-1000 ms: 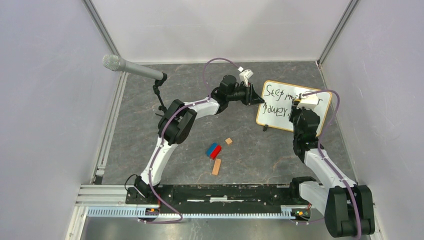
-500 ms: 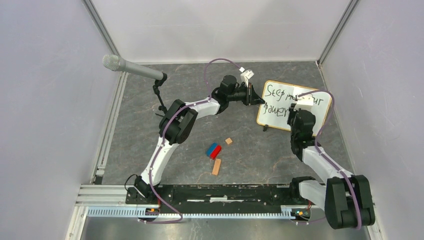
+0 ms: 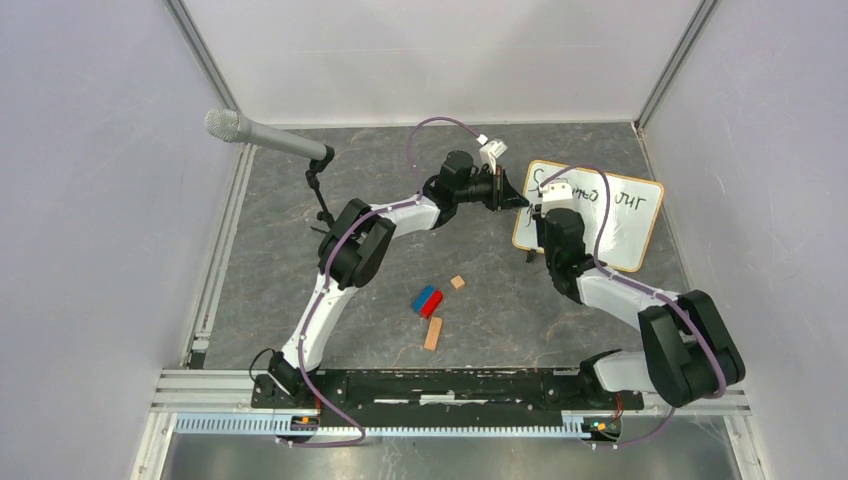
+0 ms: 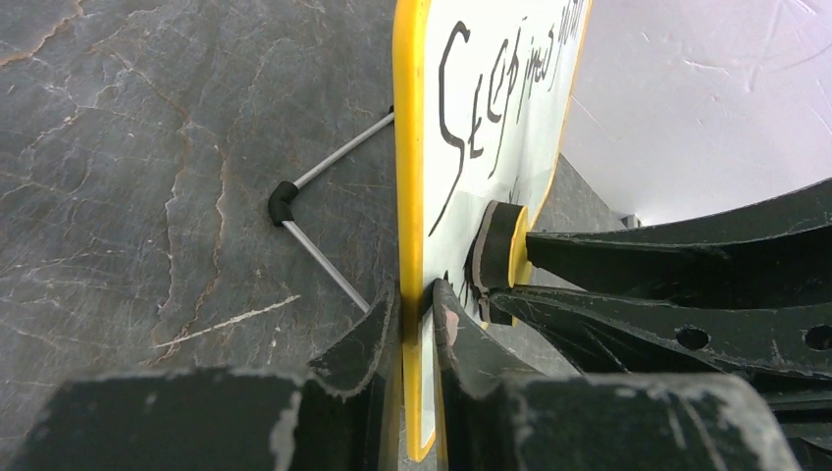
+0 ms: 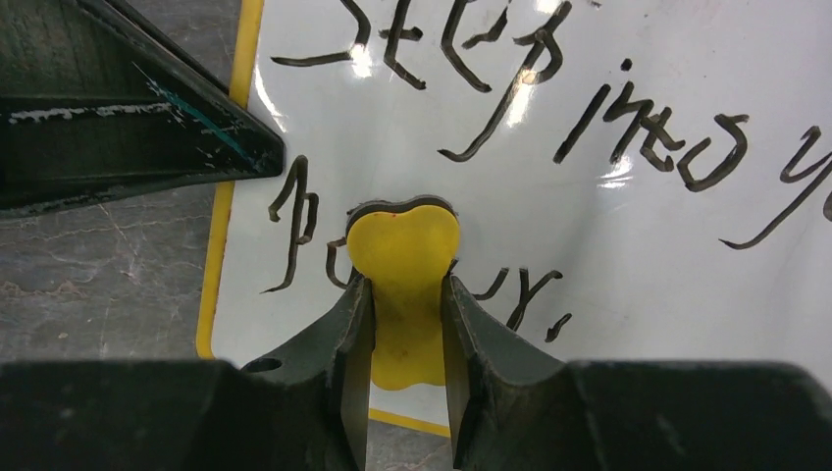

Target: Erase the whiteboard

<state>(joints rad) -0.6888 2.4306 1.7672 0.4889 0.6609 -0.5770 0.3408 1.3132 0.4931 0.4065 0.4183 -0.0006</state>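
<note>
Mid-table, the small blue-and-red block (image 3: 428,300) and the tan wooden bits beside it hadn't shifted over the last second.

Next, the left gripper (image 4: 417,294) was also where it had been. Its fingers were pinched on the left edge of the small white rectangular whiteboard with the thin yellow-tan frame (image 3: 625,225), bracing it. The whiteboard stood tilted at the far right of the grey marbled table (image 3: 300,290), propped on a thin bent metal wire leg (image 4: 329,221) behind it. It hadn't moved either.

The change was on the right side. A second earlier the right gripper (image 5: 404,285) hung over the board's right-middle, and now it had swept across to the left part, with the elbow swung out low. Its fingers were clamped on a yellow eraser with a dark felt pad (image 5: 404,235), and the pad was flat against the board face in the lower row of writing.

We judged the wiping was under way but far from done. Dark handwriting still covered the board: "Step into y…" ran along the top row, and lower-row letters showed on both sides of the pad. From the overhead view we couldn't tell what the sweep had cleared, because arm and cable hid that stretch. The surface looked glossy, with glare spots.
</note>
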